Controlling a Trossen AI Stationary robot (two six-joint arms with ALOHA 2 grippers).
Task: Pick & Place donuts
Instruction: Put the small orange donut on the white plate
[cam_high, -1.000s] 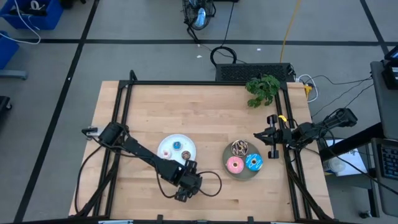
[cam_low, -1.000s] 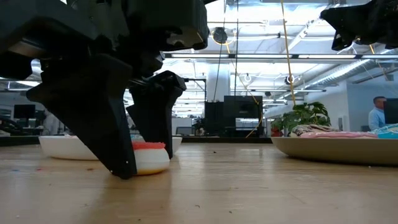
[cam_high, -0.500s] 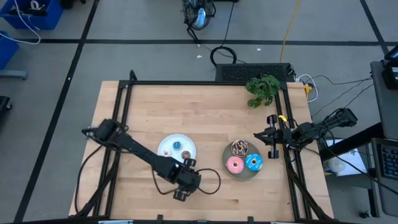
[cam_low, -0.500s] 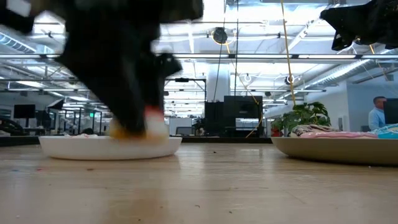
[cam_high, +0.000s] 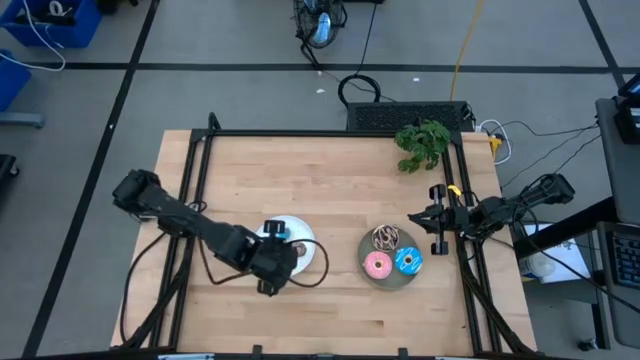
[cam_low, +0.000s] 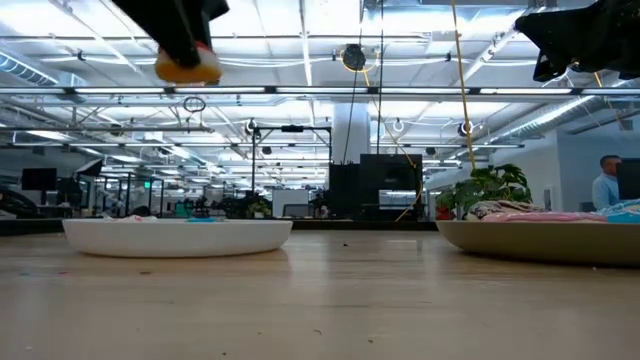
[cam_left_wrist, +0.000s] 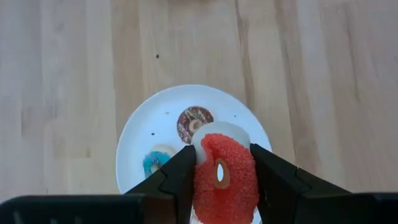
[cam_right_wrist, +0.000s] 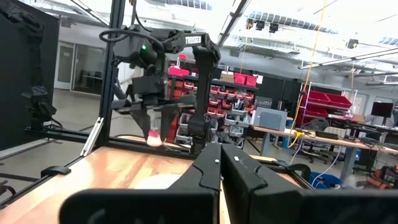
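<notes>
Left claw grips the red-orange donut on edge (hole facing camera).

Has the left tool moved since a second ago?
Yes. The left tool, shut on the red-orange donut, rose off the table and now hangs above the white plate.

I see a red-orange donut with a whitish rim, a brown donut and what looks like a blue donut on the white plate.
</notes>
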